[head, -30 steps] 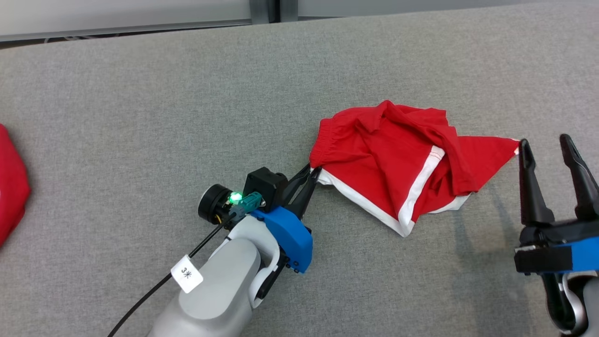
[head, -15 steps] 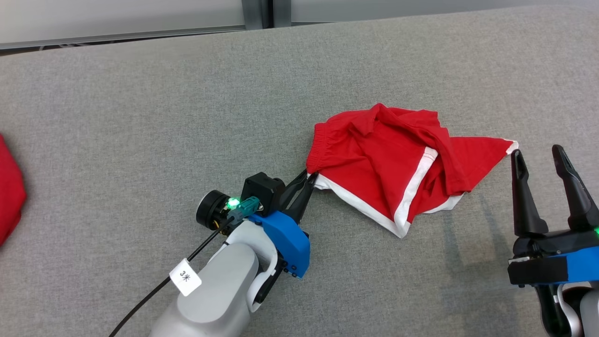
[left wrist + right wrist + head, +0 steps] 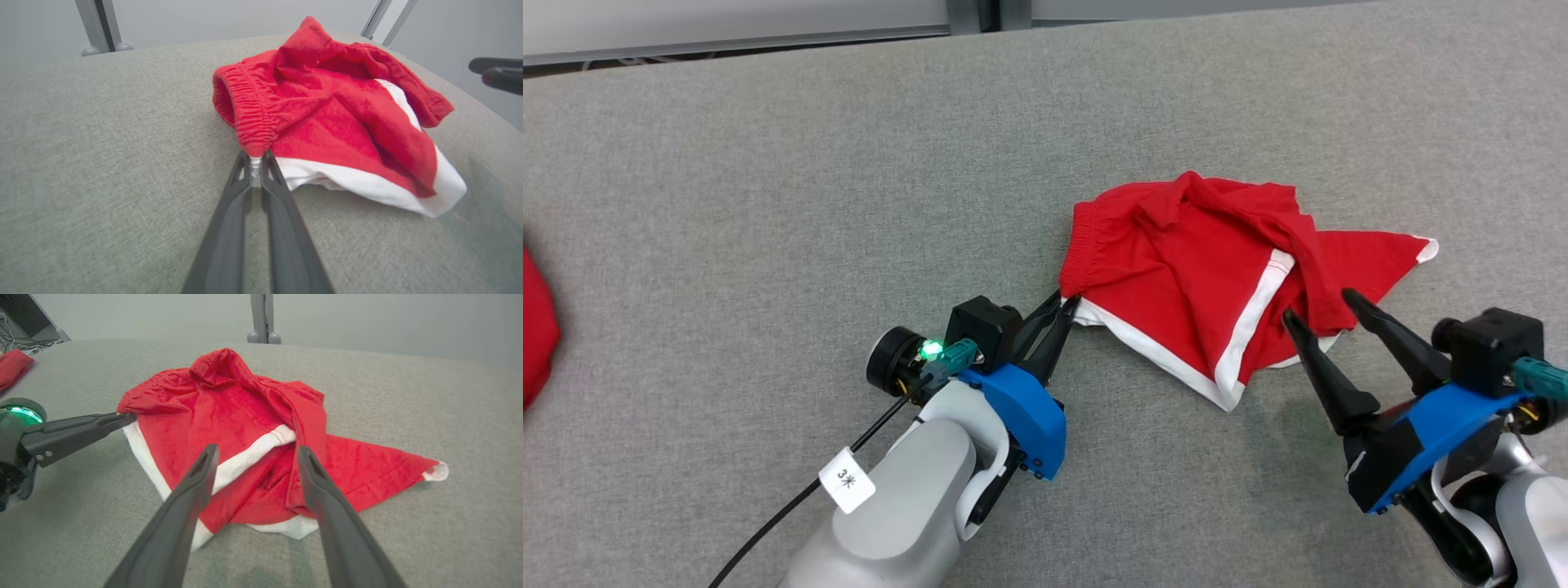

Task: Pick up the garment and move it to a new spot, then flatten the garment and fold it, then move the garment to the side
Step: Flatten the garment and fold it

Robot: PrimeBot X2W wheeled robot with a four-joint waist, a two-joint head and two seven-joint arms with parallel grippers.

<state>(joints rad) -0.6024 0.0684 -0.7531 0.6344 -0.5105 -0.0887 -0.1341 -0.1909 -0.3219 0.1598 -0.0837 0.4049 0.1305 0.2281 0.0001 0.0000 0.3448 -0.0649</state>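
The garment (image 3: 1201, 269) is a pair of red shorts with white trim, lying crumpled on the grey table (image 3: 768, 204). My left gripper (image 3: 1067, 304) is shut on the garment's near-left corner, where the elastic waistband meets the white hem (image 3: 256, 157). My right gripper (image 3: 1319, 306) stands open, its fingers pointing up-left over the garment's near-right edge. In the right wrist view the garment (image 3: 245, 428) lies between and beyond the two spread fingers (image 3: 192, 490), and my left gripper's fingers (image 3: 81, 430) reach in from the left.
Another red cloth (image 3: 535, 335) lies at the table's far left edge, also seen as a red cloth (image 3: 12, 365) in the right wrist view. Metal posts (image 3: 988, 12) stand behind the table's far edge. Bare grey table surrounds the garment.
My right gripper has swung in from the right and turned, so its open fingers now hang over the garment's near-right edge. The left gripper keeps its hold and has barely moved.
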